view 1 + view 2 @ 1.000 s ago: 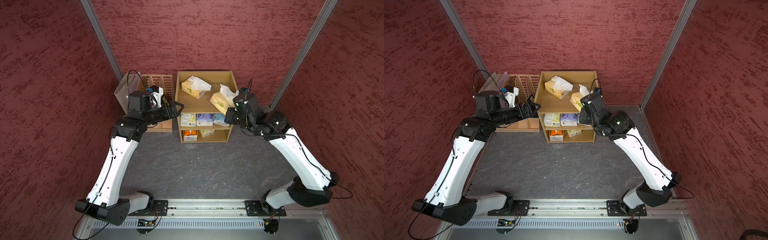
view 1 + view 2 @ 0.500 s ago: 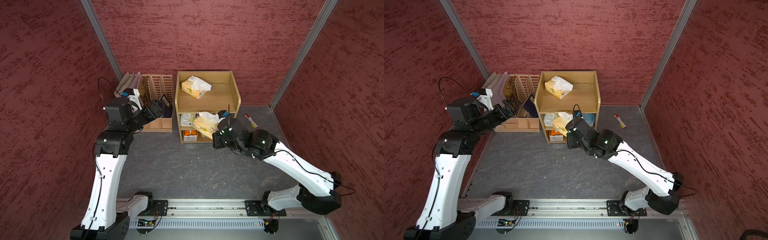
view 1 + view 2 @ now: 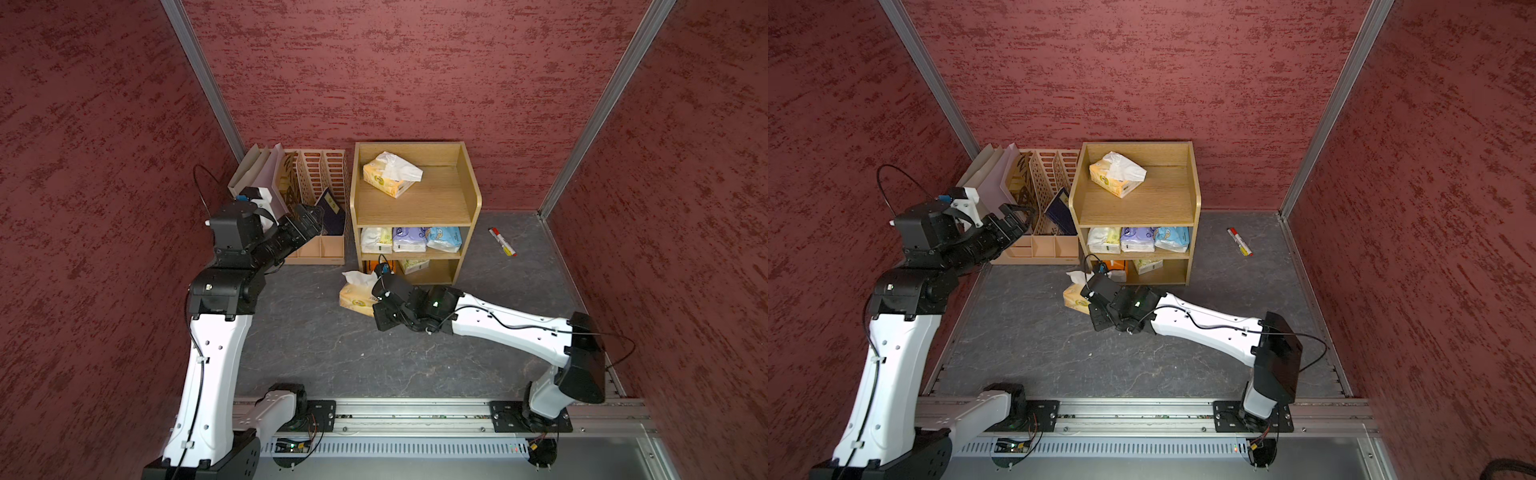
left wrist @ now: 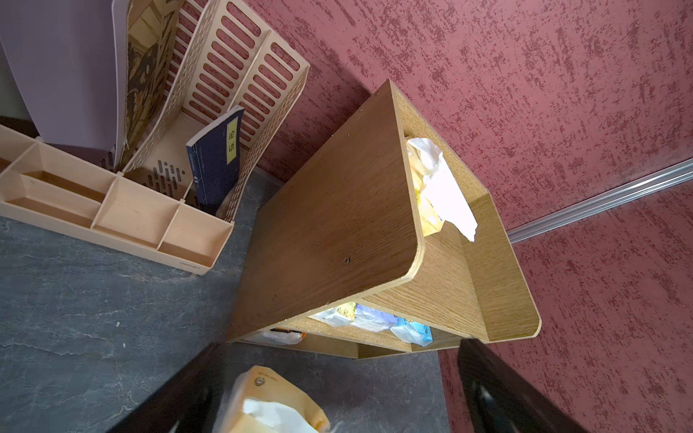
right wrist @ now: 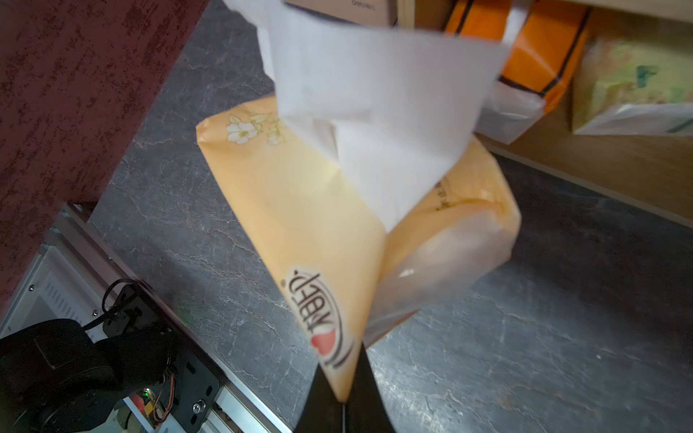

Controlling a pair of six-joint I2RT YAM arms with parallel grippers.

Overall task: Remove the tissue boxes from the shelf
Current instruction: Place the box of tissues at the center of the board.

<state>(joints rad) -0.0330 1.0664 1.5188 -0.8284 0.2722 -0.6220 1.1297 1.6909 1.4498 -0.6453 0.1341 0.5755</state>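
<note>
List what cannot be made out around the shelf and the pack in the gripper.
The right gripper: top views, buried under its own wrist; right wrist view, cut off by the frame edge.
The orange-and-white pack: top views, mostly behind the right arm; right wrist view, blurred.
The held pack: whether it touches the floor, top views, covered by the gripper.
The pen: print too small, top views.

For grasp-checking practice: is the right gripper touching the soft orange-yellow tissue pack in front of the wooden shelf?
Touching. The right wrist view shows the right gripper pinching a corner of that orange-yellow tissue pack.
</note>
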